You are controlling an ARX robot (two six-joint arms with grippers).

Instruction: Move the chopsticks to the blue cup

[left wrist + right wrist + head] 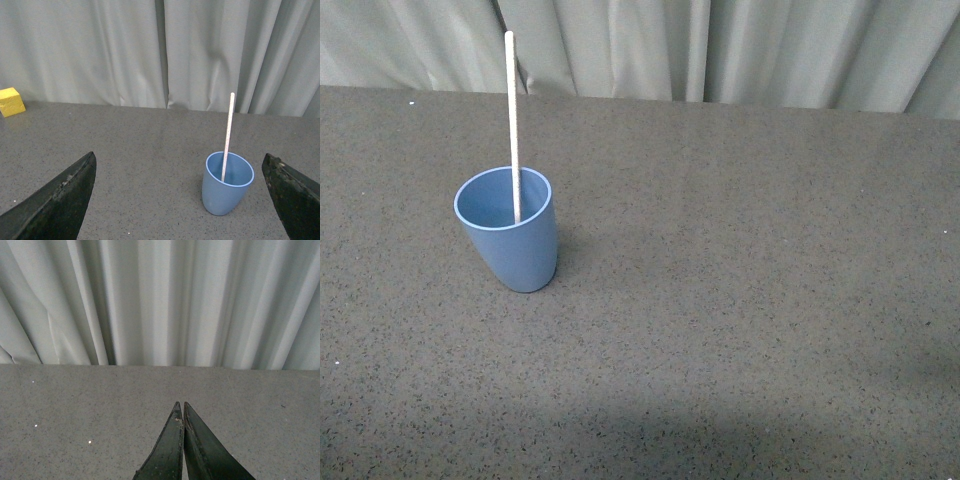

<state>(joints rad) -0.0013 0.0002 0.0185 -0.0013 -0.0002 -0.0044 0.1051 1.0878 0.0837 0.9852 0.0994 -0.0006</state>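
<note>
The blue cup [509, 239] stands upright on the dark speckled table at the left. The chopstick [512, 120], a thin cream-white stick, stands in the cup and sticks out well above its rim. In the left wrist view the cup [226, 186] and chopstick [228, 134] sit ahead, nearer one finger. My left gripper [180, 187] is open wide and empty, back from the cup. My right gripper [180, 406] is shut and empty over bare table. Neither gripper shows in the front view.
A grey curtain [720, 45] hangs behind the table's far edge. A yellow block [11, 101] sits near that edge in the left wrist view. The grey table [750, 300] spreads to the right of the cup.
</note>
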